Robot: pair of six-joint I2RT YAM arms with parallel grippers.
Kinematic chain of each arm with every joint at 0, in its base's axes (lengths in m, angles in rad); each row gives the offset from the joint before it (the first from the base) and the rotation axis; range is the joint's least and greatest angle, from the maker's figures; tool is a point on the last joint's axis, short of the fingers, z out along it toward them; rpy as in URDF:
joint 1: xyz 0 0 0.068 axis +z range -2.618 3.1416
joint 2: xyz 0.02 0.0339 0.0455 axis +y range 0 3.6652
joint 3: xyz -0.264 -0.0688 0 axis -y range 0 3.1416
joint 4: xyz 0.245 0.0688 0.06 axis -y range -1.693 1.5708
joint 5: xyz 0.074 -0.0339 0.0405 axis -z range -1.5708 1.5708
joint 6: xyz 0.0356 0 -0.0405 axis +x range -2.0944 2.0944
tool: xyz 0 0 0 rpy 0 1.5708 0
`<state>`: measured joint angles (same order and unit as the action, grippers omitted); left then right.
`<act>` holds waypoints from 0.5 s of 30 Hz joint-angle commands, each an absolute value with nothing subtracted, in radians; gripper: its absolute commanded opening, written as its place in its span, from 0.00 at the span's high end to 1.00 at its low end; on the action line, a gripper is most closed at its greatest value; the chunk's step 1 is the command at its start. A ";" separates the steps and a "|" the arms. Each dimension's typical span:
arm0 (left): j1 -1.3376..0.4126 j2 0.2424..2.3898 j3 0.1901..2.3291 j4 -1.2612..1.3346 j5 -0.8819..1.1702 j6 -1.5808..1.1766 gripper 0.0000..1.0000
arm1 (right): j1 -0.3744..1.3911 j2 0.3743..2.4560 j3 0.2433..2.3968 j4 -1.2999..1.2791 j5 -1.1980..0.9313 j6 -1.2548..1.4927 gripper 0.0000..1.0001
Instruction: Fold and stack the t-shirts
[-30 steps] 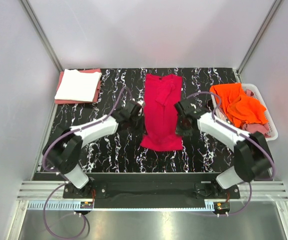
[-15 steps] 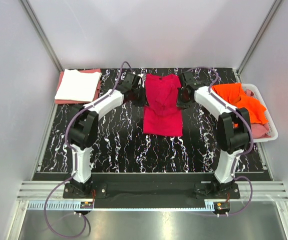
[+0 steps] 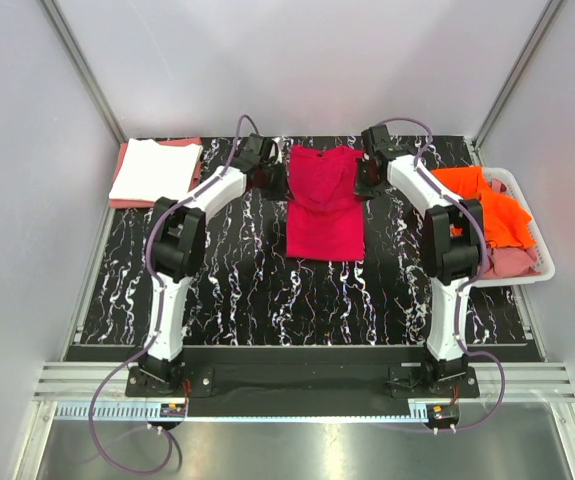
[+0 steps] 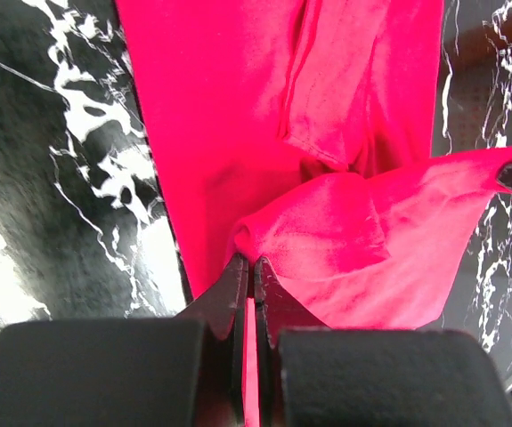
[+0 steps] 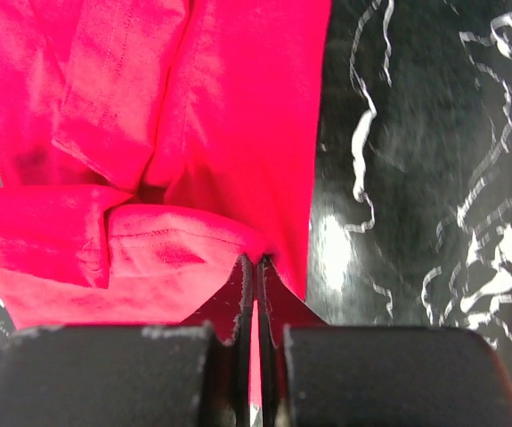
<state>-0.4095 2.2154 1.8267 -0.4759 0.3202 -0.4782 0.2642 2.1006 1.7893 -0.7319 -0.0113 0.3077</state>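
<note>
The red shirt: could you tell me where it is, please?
The red shirt lies far-centre in the top view, held between left gripper and right gripper; white shirt to its left, basket right.

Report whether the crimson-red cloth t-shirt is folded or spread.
Mid-fold: crimson-red cloth t-shirt doubled over itself, lifted edge pinched by left pincer and right pincer.

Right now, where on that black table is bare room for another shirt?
The widest bare patch of table lies between left arm and right arm, nearer than the crimson shirt. The far edge is crowded: folded stack, left gripper and right gripper pinching that shirt, basket.
</note>
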 commanded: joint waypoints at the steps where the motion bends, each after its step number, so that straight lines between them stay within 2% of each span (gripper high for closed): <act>1: -0.400 2.238 1.910 -0.460 0.345 -0.460 1.00 | 0.262 2.157 1.868 -0.729 -0.037 0.261 1.00; 11: -0.391 2.306 1.994 -0.502 0.305 -0.440 1.00 | 0.255 2.195 1.908 -0.698 -0.008 0.258 1.00; 13: -0.390 2.312 2.009 -0.500 0.264 -0.443 0.91 | 0.250 2.198 1.919 -0.686 -0.006 0.258 1.00; 14: -0.388 2.316 2.014 -0.502 0.249 -0.445 0.79 | 0.249 2.204 1.925 -0.681 -0.006 0.261 0.98; 15: -0.387 2.322 2.028 -0.502 0.245 -0.445 0.78 | 0.247 2.212 1.931 -0.681 0.030 0.265 0.88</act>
